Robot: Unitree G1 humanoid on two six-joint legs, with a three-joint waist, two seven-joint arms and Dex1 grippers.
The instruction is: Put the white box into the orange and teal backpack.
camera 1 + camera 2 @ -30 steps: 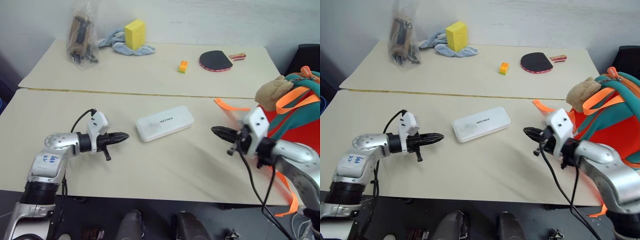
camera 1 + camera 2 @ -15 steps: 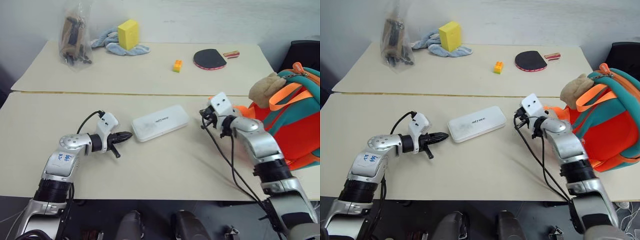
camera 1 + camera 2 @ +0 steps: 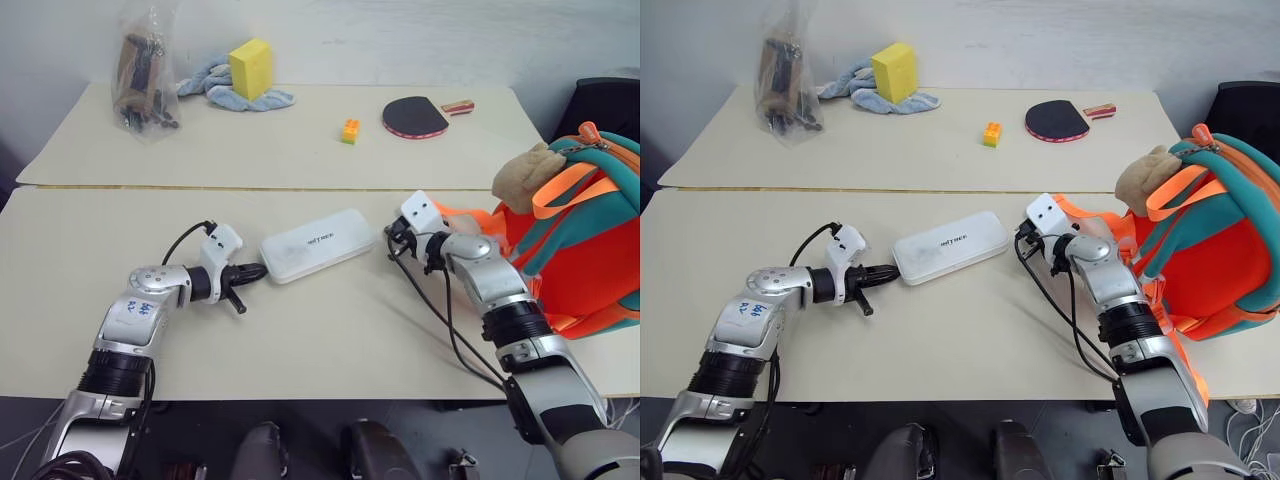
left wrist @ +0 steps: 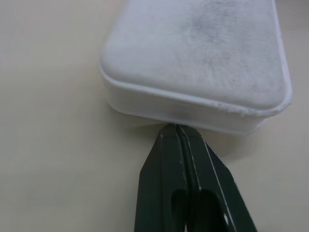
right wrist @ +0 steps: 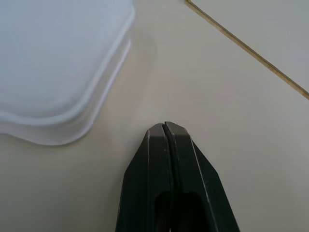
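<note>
Two grippers flanked the white box [image 3: 317, 245] in the head views; it lay flat on the near table [image 3: 300, 340], with the orange and teal backpack [image 3: 585, 240] at the right edge. In the left wrist view, the left gripper [image 4: 176, 129] was closed, tips at the box's end. In the right wrist view, the right gripper [image 5: 166, 126] was closed, just beside the box's corner.

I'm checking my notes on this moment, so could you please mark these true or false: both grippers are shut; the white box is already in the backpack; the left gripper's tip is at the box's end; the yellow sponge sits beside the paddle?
1. Left gripper and right gripper are shut: true.
2. The white box is inside the backpack: false, it lies on the table.
3. The left gripper's tip is at the box's end: true.
4. The yellow sponge sits beside the paddle: false, it rests on the blue cloth.
</note>
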